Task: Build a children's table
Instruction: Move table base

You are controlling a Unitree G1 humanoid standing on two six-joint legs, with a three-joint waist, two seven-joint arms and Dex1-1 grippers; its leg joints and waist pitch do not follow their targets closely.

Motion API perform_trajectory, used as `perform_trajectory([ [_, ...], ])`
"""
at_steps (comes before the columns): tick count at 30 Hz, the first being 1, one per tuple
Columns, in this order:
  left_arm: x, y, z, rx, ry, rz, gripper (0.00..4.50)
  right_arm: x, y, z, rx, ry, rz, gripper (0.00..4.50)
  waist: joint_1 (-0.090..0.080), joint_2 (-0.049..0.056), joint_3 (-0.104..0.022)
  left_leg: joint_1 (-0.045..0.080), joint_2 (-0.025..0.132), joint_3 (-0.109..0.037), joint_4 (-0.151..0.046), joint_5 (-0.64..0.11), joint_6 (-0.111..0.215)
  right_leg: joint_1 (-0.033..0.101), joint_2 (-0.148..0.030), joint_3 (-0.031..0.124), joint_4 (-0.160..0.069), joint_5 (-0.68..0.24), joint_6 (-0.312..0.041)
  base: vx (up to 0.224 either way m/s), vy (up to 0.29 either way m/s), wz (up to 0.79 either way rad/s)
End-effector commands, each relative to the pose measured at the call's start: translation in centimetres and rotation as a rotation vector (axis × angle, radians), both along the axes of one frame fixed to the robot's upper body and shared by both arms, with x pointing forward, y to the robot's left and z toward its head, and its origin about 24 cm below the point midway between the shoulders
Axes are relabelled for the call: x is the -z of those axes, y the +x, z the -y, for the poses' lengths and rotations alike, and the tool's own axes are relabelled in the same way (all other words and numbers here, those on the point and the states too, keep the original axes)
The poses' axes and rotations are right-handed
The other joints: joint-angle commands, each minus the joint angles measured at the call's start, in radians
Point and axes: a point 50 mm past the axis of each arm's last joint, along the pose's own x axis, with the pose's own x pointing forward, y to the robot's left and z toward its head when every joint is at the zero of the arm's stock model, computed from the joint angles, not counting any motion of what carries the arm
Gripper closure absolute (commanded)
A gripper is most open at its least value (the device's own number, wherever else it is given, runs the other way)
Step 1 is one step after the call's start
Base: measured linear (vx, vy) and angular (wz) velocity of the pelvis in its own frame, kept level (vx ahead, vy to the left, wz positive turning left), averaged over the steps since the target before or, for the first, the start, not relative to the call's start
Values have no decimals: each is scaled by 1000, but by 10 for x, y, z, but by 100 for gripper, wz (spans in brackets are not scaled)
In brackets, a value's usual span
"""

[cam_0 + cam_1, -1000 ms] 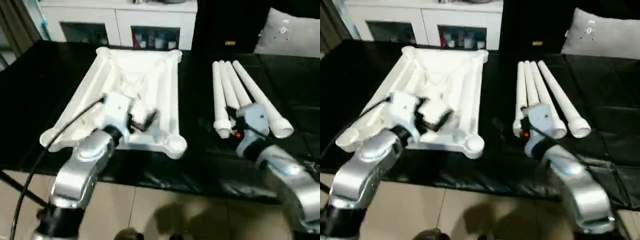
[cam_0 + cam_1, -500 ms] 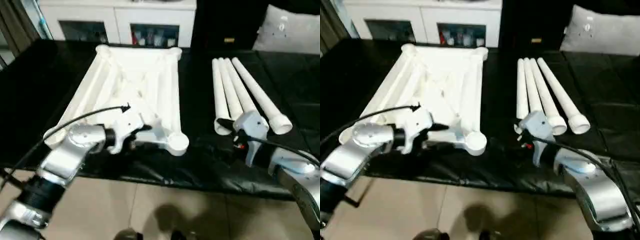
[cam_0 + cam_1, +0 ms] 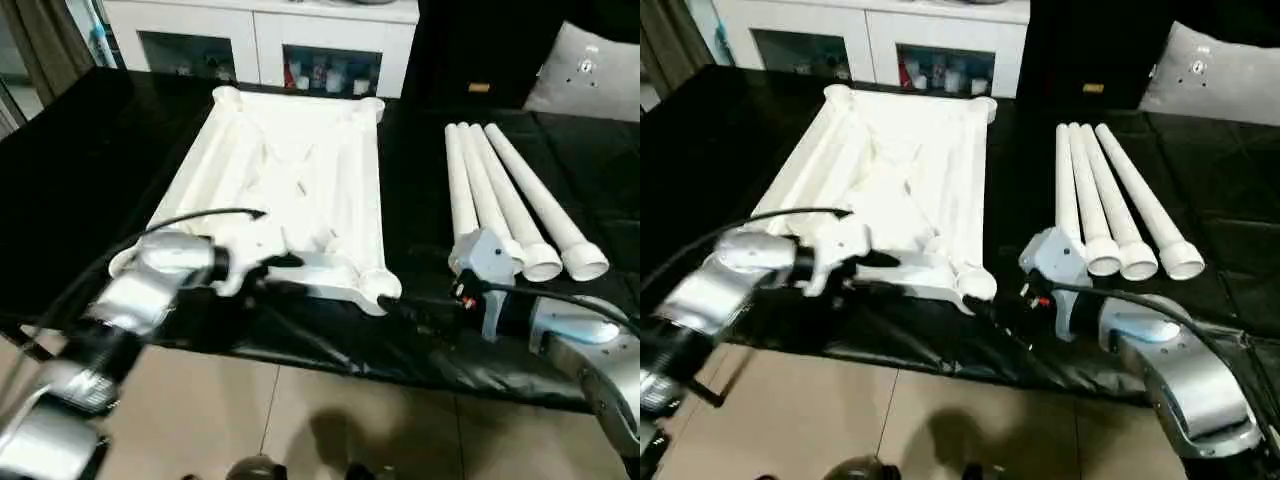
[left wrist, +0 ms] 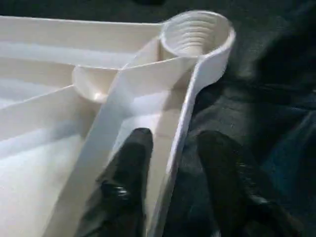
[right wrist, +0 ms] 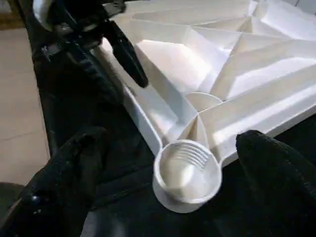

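in the left eye view, the white table top (image 3: 290,190) is seen lying underside up on the black table cover (image 3: 80,160), its ribs and round corner sockets facing upward. four white legs (image 3: 500,200) are laid side by side on the cover, well apart from the top on the robot's right. the left gripper (image 3: 262,276) is placed at the top's near edge; the right gripper (image 3: 415,310) is held near the near right corner socket (image 3: 380,288).

in the left wrist view, the near rim of the top is straddled by the left gripper's fingers (image 4: 129,163), one inside the rim and one outside over the cover; whether the rim is pinched cannot be told.

in the right wrist view, the right gripper's fingers (image 5: 74,173) are spread wide on either side of the threaded corner socket, apart from it.
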Motion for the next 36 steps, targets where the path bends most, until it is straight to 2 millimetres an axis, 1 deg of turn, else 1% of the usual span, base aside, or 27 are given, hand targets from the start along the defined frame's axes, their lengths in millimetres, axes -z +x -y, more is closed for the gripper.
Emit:
perform_trajectory([
  [1, 3, 2, 1, 18, 36, 7, 289, 2, -3, 3, 4, -32, -8, 0, -8, -2, -79, 15, 177, -85, -84, -154, 34, 47, -202, 115, -74, -290, -7, 0, 0, 0],
  [2, 4, 3, 2, 17, 39, 7, 289, 2, -3, 4, 3, -33, -10, 0, -8, -2, -79, 15, 177, -85, -84, -154, 34, 47, -202, 115, -74, -290, -7, 0, 0, 0],
  [3, 6, 4, 3, 16, 49, 11, 303, 3, -4, 4, 3, -36, -11, 0, 0, -5, -78, 8, 153, -69, -75, -131, 30, 55, -208, 117, -87, -339, -5, 0, 0, 0],
  [4, 7, 5, 3, 16, 54, 14, 307, 3, -4, 4, 3, -38, -12, 0, 4, -6, -79, 6, 153, -67, -74, -112, 38, 58, -203, 114, -89, -360, 5, 0, 0, 0],
  [5, 9, 6, 4, 16, 71, 18, 311, 3, -5, 4, 4, -42, -12, 0, 5, -3, -79, 7, 153, -68, -75, -105, 46, 55, -196, 110, -92, -366, 12, 0, 0, 0],
  [6, 12, 8, 4, 15, 91, 26, 334, 3, -6, 4, 5, -43, -12, 0, 2, -4, -79, 10, 164, -75, -78, -111, 54, 51, -191, 105, -93, -366, 33, 0, 0, 0],
  [8, 13, 9, 4, 14, 103, 31, 342, 3, -6, 4, 6, -43, -11, 0, 0, -4, -80, 12, 166, -77, -78, -122, 54, 50, -192, 104, -94, -364, 41, 0, 0, 0],
  [10, 16, 12, 4, -4, 109, 41, 348, 3, -7, 4, 8, -43, -12, 0, 1, -5, -81, 12, 159, -73, -75, -132, 44, 53, -199, 104, -100, -391, 56, 0, 0, 0],
  [11, 16, 14, 4, -16, 107, 47, 367, 2, -7, 4, 9, -44, -12, 0, 2, -5, -81, 11, 157, -72, -75, -130, 42, 53, -198, 103, -101, -400, 58, 0, 0, 0],
  [12, 17, 16, 4, -34, 99, 49, 367, 2, -7, 5, 9, -44, -12, 0, 2, -5, -79, 12, 155, -71, -75, -135, 40, 52, -195, 100, -107, -425, 65, 0, 0, 0],
  [14, 16, 18, 4, -49, 70, 34, 378, 3, -8, 5, 11, -44, -11, 0, 2, -6, -82, 13, 155, -71, -74, -134, 39, 52, -195, 98, -110, -438, 81, 0, 0, 0],
  [17, 11, 19, 6, -46, 19, 16, 397, 2, -7, 6, 18, -38, -9, 0, -2, -9, -84, 6, 163, -79, -78, -130, 40, 55, -197, 99, -101, -411, 84, 0, 0, 0],
  [18, 7, 20, 7, -43, -7, 19, 402, 1, -6, 6, 28, -35, -7, 0, -4, -9, -87, 5, 159, -76, -74, -114, 41, 55, -201, 102, -97, -390, 76, 0, 0, 0],
  [21, 4, 21, 9, -30, -28, 21, 414, 1, -5, 6, 33, -33, -6, 0, -4, -10, -89, 2, 155, -73, -72, -88, 56, 55, -196, 102, -95, -362, 68, 0, 0, 0],
  [22, 4, 20, 10, -16, -39, 23, 421, 1, -5, 6, 35, -32, -5, 0, -5, -12, -90, 2, 160, -76, -74, -82, 65, 55, -195, 102, -91, -342, 64, 0, 0, 0],
  [24, 4, 19, 12, 1, -55, 23, 433, 1, -4, 6, 40, -30, -5, 0, -6, -11, -90, 5, 166, -78, -75, -81, 69, 52, -196, 103, -86, -322, 55, 0, 0, 0],
  [25, 3, 18, 15, 15, -82, 36, 437, 0, -2, 8, 67, -24, -1, 0, -6, -9, -91, 6, 168, -78, -74, -79, 69, 52, -200, 106, -84, -304, 44, 0, 0, 0],
  [26, 1, 18, 17, 14, -105, 42, 437, -1, -1, 9, 88, -13, -1, 0, -7, -11, -92, 5, 170, -78, -75, -68, 69, 53, -202, 109, -78, -278, 27, 0, 0, 0],
  [27, 0, 17, 20, 19, -144, 33, 389, -2, 0, 10, 112, 20, -2, 0, -5, -9, -95, 4, 171, -77, -73, -58, 69, 53, -204, 110, -73, -253, 8, 0, 0, 0],
  [29, -4, 16, 20, 20, -180, 52, 384, -5, 3, 12, 153, 62, 8, 0, -1, -3, -100, 2, 178, -78, -71, -25, 70, 54, -208, 112, -58, -173, -32, 0, 0, 0],
  [30, -4, 16, 20, 20, -180, 52, 379, -5, 3, 12, 153, 62, 8, 0, -1, -3, -100, 2, 178, -78, -71, -25, 70, 54, -208, 112, -58, -173, -32, 0, 0, 0],
  [31, -5, 16, 20, 17, -190, 54, 361, -7, 4, 12, 167, 69, 19, 0, 1, -6, -100, 3, 180, -77, -72, -10, 78, 50, -206, 114, -49, -120, -56, 0, 0, 0],
  [32, -11, 15, 20, -12, -261, 67, 361, -11, 7, 13, 208, 85, 60, 0, 2, -4, -97, 1, 180, -76, -72, -13, 76, 50, -209, 115, -47, -117, -64, 0, 0, 0],
  [33, -14, 15, 19, -29, -302, 76, 344, -14, 8, 14, 230, 95, 81, 0, 3, -4, -97, 1, 177, -72, -73, -28, 61, 52, -214, 115, -50, -132, -81, 0, 0, 0],
  [34, -18, 14, 18, -66, -366, 88, 336, -17, 11, 14, 283, 102, 130, 0, 5, -4, -94, 0, 169, -67, -71, -46, 50, 55, -212, 114, -59, -176, -80, 0, 0, 0],
  [35, -18, 14, 18, -66, -366, 88, 336, -17, 11, 14, 283, 102, 131, 0, 5, -4, -94, 0, 168, -66, -72, -49, 42, 55, -211, 114, -60, -193, -80, 0, 0, 0],
  [36, -21, 13, 16, -96, -406, 93, 336, -18, 14, 15, 350, 72, 163, 0, 5, -5, -92, 0, 165, -65, -73, -52, 42, 54, -206, 112, -64, -213, -75, 0, 0, 0],
])
